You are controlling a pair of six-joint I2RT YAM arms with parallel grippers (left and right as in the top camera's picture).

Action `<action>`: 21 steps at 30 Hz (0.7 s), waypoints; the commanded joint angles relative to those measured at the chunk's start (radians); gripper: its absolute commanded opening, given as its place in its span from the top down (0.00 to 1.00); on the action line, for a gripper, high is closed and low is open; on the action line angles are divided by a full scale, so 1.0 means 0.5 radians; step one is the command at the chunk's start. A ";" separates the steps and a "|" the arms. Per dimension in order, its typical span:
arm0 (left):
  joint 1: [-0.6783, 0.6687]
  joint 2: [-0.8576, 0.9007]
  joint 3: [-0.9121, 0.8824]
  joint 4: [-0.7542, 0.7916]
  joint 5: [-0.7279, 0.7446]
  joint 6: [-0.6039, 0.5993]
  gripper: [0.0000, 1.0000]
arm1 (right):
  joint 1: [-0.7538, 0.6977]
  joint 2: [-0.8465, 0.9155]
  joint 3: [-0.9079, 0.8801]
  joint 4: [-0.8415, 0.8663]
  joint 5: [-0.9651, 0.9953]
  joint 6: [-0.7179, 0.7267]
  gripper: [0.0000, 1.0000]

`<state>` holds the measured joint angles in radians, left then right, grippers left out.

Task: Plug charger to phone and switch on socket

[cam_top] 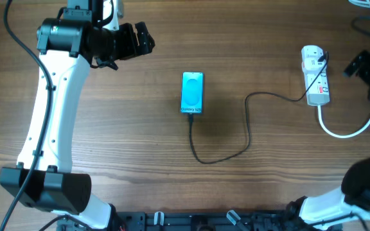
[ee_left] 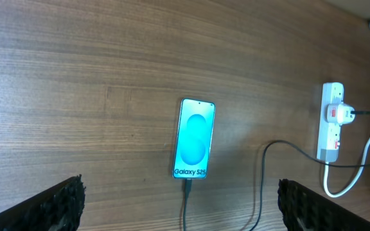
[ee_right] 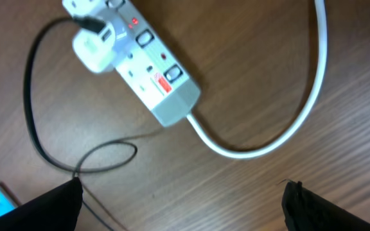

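The phone point(cam_top: 193, 93) lies flat in the middle of the wooden table point(cam_top: 108, 141), its cyan screen lit and the "Galaxy S25" end toward the near side. The charger point(cam_top: 248, 128), a thin black cable, meets this near end and seems to be already plugged in. From there it loops to the right and goes up to a white plug point(ee_right: 95, 48) that sits in the socket point(cam_top: 315, 77), a white power strip at the far right with a thick white cord point(ee_right: 300, 109). The plugging step therefore looks done, and the step in hand is probably the switch. A small red spot point(ee_right: 133, 22) shows beside the rocker point(ee_right: 145, 38) next to the plug, but I cannot tell if it is on. The right gripper point(ee_right: 178, 205) hangs beside the strip with jaws wide apart and holds nothing. It would need to narrow and press one fingertip on that rocker. The left gripper point(cam_top: 148, 40), also wide and empty, is far left, well apart from the phone.
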<state>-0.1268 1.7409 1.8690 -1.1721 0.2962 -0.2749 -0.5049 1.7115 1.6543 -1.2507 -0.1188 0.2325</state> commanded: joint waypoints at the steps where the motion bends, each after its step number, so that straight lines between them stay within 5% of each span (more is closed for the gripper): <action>1: 0.011 0.013 -0.005 0.001 -0.005 -0.002 0.00 | 0.035 -0.336 -0.392 0.161 -0.017 -0.024 0.00; 6: 0.011 0.013 -0.005 0.001 -0.005 -0.002 0.00 | 0.035 -0.959 -1.037 0.438 -0.151 -0.025 0.00; 13: 0.011 0.013 -0.005 0.001 -0.005 -0.002 0.00 | 0.035 -1.780 -1.270 0.496 -0.277 -0.002 0.00; 21: 0.011 0.013 -0.005 0.001 -0.005 -0.002 0.00 | 0.035 -1.931 -1.270 0.491 -0.276 0.076 0.00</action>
<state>-0.1268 1.7412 1.8690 -1.1725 0.2958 -0.2749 -0.4919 0.7361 1.0313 -1.0077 -0.2398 0.2600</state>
